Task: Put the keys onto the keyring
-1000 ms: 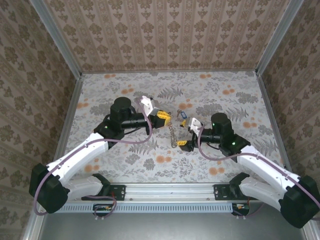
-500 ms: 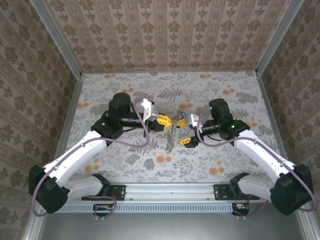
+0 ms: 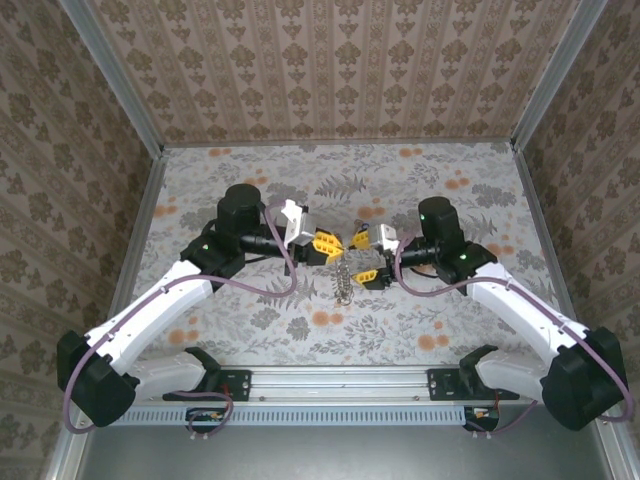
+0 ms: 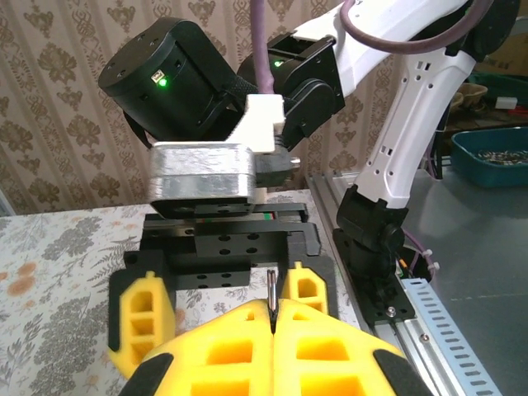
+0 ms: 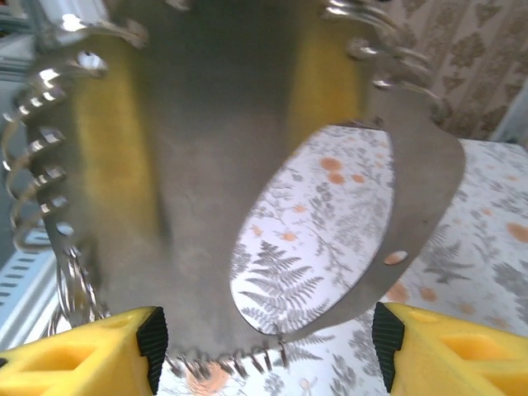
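Centrally, left claw (image 3: pixel 336 244) clenched on the keyring (image 5: pixel 425 206) edge, right claw (image 3: pixel 363 258) released around it, table (image 3: pixel 450 330) edges well apart.

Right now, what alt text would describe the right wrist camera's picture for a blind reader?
A blurred grey metal oval keyring hangs just ahead of the right gripper's open yellow fingers, coiled wire loops at its sides. The flower-printed table shows through it.

One camera looks down from high behind; both wrist cameras face the middle of the table (image 3: pixel 250 165) up close, from opposite sides.
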You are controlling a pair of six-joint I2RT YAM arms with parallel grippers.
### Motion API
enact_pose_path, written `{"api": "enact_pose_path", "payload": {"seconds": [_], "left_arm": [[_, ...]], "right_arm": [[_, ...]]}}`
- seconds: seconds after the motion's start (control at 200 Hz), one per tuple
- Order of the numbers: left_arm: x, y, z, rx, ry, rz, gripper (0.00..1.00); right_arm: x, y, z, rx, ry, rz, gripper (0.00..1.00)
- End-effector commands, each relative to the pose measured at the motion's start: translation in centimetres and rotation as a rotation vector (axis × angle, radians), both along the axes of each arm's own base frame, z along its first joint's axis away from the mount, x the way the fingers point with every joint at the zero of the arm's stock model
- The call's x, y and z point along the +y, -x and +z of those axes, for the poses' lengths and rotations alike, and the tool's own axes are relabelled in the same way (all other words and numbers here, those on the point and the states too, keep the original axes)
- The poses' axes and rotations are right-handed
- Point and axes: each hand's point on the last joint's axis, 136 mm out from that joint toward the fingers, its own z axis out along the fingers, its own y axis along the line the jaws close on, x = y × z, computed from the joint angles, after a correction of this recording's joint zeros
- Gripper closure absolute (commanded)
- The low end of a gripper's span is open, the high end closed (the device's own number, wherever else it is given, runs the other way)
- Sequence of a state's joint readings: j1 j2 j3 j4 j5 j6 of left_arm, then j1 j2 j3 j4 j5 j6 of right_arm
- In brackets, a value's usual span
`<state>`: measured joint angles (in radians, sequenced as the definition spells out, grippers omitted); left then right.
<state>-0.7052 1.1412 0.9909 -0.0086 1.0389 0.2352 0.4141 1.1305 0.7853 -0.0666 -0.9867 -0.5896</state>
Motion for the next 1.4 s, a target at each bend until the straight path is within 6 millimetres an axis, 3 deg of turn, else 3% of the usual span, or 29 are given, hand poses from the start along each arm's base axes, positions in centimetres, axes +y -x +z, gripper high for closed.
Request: {"api": "enact_pose_path", "payload": {"seconds": [0.0,0.175,0.385,0.47,0.65,0.785,0.885,0.98,1.055,1.13,1.195,1.305,1.395], "left_arm": [[0.7,1.7,2.6,-0.089,0.067,-0.084,1.0],[1.1,2.7,2.9,-0.109,0.078,-0.149,1.0],[1.3,3.7,3.2,-0.117,0.095,-0.225,1.0],[1.3,3.8,3.2,-0.12,0.091,-0.23,1.0],[1.5,3.8,3.1,-0.13,0.082,-0.229,1.0],[1.5,3.7,3.0,-0.136,0.08,-0.217,1.0],[1.6,3.4,2.8,-0.139,0.073,-0.198,1.0],[1.7,2.7,2.5,-0.128,0.053,-0.155,1.0],[2.3,2.1,2.0,-0.109,0.018,-0.111,0.85],[3.3,2.1,1.2,-0.089,-0.023,-0.08,0.58],[4.2,2.2,0.7,-0.078,-0.046,-0.057,0.49],[5.5,2.4,-0.2,-0.059,-0.066,-0.017,0.21],[5.9,2.5,-1.4,-0.066,-0.084,0.008,0.15]], "right_arm": [[-1.4,-1.5,-0.1,-0.022,0.007,-0.092,0.28],[-1.9,-1.7,-0.7,-0.013,0.037,-0.098,0.25],[-0.8,1.1,0.3,0.037,-0.02,0.098,0.25],[-0.4,2.0,1.1,0.063,-0.051,0.167,0.36],[0.1,3.4,2.5,0.093,-0.087,0.259,0.69],[0.2,4.4,3.1,0.111,-0.107,0.308,0.81],[0.2,4.8,3.2,0.114,-0.106,0.318,1.0],[0.1,4.6,2.8,0.11,-0.078,0.285,1.0],[0.0,4.1,2.4,0.096,-0.048,0.241,1.0],[-0.2,3.4,2.1,0.054,-0.029,0.18,1.0],[-0.4,2.5,1.8,-0.018,-0.009,0.101,1.0],[-1.1,0.7,1.2,-0.169,0.054,-0.051,1.0],[-1.5,0.2,1.1,-0.308,0.094,-0.115,1.0]]}}
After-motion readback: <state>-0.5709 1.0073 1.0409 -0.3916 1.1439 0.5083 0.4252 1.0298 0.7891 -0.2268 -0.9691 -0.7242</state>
